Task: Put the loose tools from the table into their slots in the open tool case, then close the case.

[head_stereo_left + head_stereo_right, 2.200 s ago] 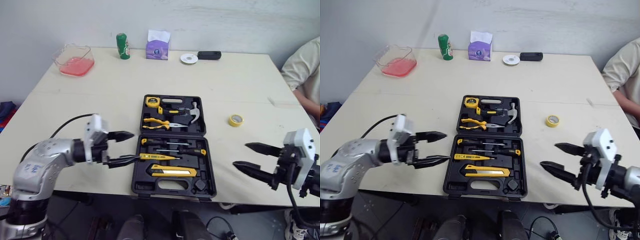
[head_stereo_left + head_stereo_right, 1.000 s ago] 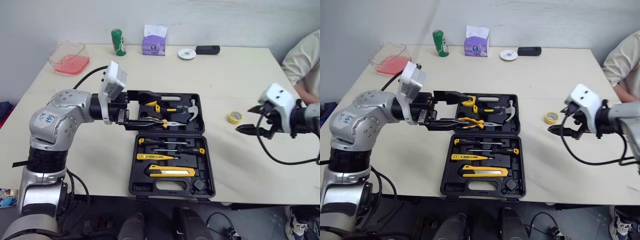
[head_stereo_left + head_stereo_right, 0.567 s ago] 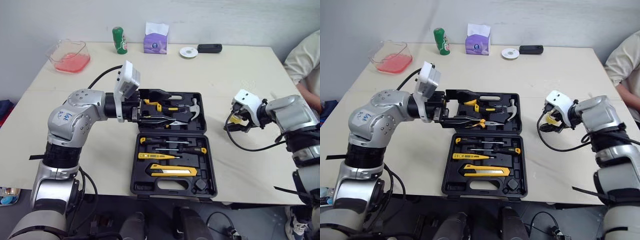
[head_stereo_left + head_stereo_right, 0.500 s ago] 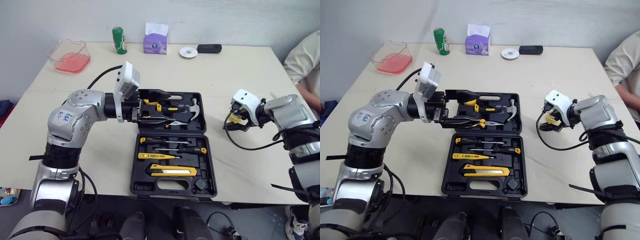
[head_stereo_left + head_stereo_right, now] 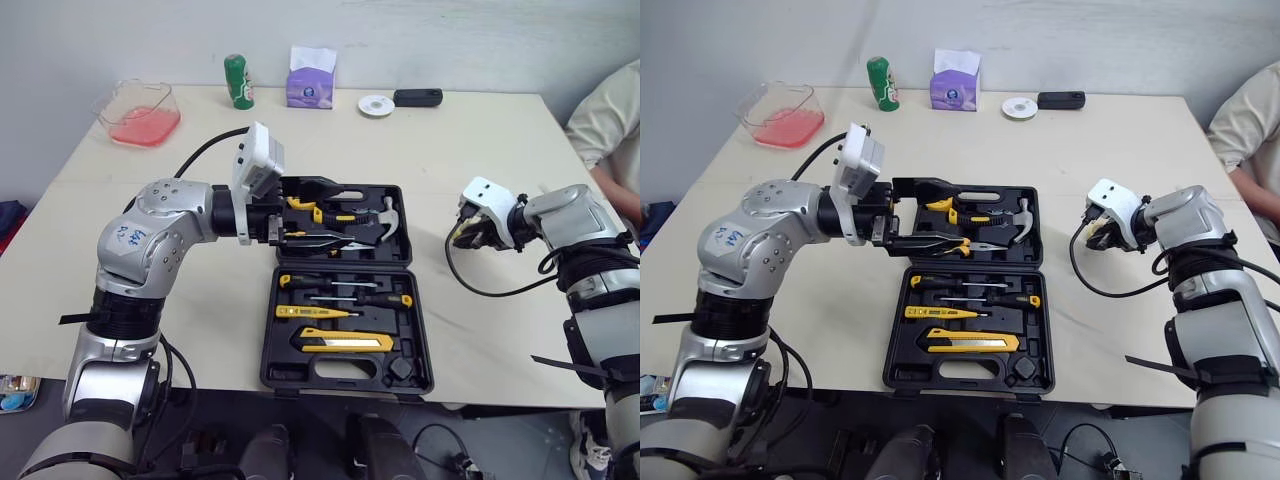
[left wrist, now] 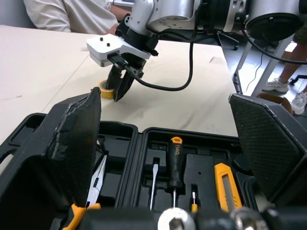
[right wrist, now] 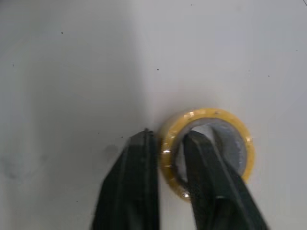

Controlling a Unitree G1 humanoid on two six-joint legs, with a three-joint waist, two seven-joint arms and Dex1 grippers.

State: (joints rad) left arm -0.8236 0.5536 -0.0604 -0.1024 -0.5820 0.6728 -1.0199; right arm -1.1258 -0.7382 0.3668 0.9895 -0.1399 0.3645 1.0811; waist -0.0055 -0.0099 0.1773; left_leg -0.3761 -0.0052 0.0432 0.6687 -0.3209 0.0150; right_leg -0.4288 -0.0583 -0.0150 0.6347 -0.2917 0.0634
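Left gripper [image 5: 338, 212] spread wide; right gripper [image 7: 168, 139] pinched narrow, pointing down.

Lab-like room, bare white wall [image 5: 480, 40], beige table [image 5: 480, 150], seated person [image 5: 615, 115]

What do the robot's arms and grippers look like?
The left arm and right arm are shiny silver with rounded joints and black bands. The left one has blue scribbles on it. Each wrist carries a white box with a black cable looping off it. The left gripper and right gripper each have two black pointed fingers.
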